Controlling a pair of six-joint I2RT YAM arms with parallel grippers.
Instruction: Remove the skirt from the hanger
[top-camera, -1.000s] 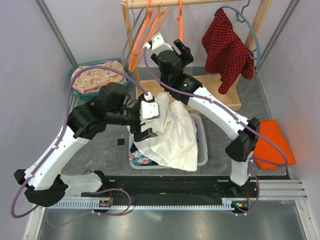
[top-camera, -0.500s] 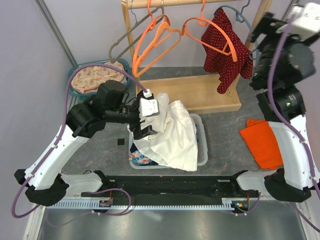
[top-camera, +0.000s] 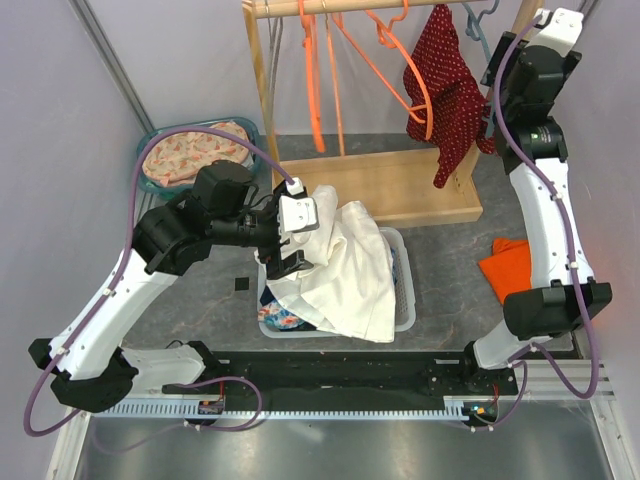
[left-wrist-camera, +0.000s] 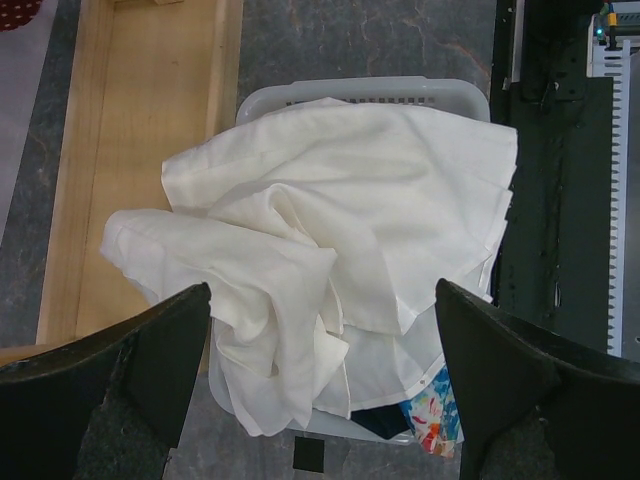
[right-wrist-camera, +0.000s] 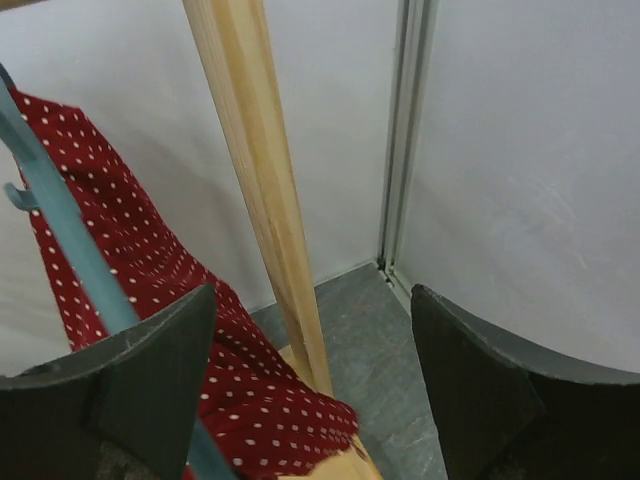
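Skirt: the red polka-dot skirt (top-camera: 447, 88) hangs at the right end of the rack, above the surface's far right corner, bunched and drooping toward the rack's base.
Hanger: a blue-grey hanger (right-wrist-camera: 68, 222) carries it; how the cloth is fastened to it cannot be told.
Handling: it looks like thin, limp cloth, so it is probably light, soft and not fragile. It will likely stretch and drag instead of lifting as one piece, and the hanger may swing on the rail when pulled.
Where to hold: a thick fold just below the hanger seems the best hold; the loose lower hem would probably only stretch.
Right claw: the right claw (right-wrist-camera: 312, 330) is raised beside the rack's wooden post (right-wrist-camera: 258, 170), its jaws apart and empty, with the skirt just to one side.
Left claw: the left claw (left-wrist-camera: 320, 290) hovers with jaws spread wide over a white cloth (left-wrist-camera: 330, 200) heaped in a laundry basket (left-wrist-camera: 360, 88) near the middle of the surface, touching nothing.
Other: orange hangers (top-camera: 320, 90) hang bare on the rail.
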